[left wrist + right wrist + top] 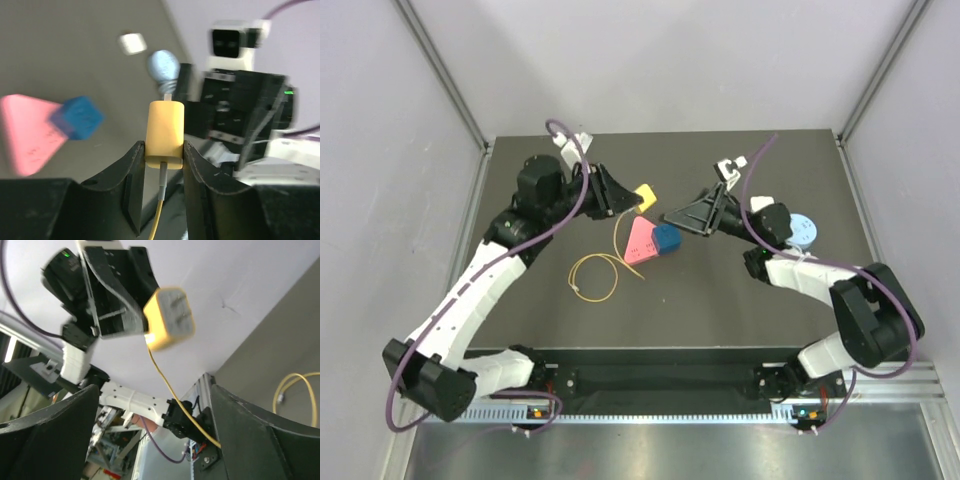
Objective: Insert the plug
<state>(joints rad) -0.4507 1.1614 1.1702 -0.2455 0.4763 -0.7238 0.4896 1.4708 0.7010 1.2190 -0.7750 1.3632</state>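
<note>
My left gripper (623,196) is shut on a yellow plug block (645,194) and holds it above the table, its yellow cable (617,235) hanging down to a loop (594,276). In the left wrist view the plug (165,134) sits upright between my fingers (131,175). In the right wrist view its prong face (170,318) points toward that camera. A pink wedge (639,241) with a blue cube (666,240) against it lies on the table below. My right gripper (678,217) is open and empty, just right of the cube.
A pale blue round object (803,232) lies at the right by the right arm; it also shows in the left wrist view (162,65) near a small white piece (132,43). Grey walls enclose the dark table (720,300).
</note>
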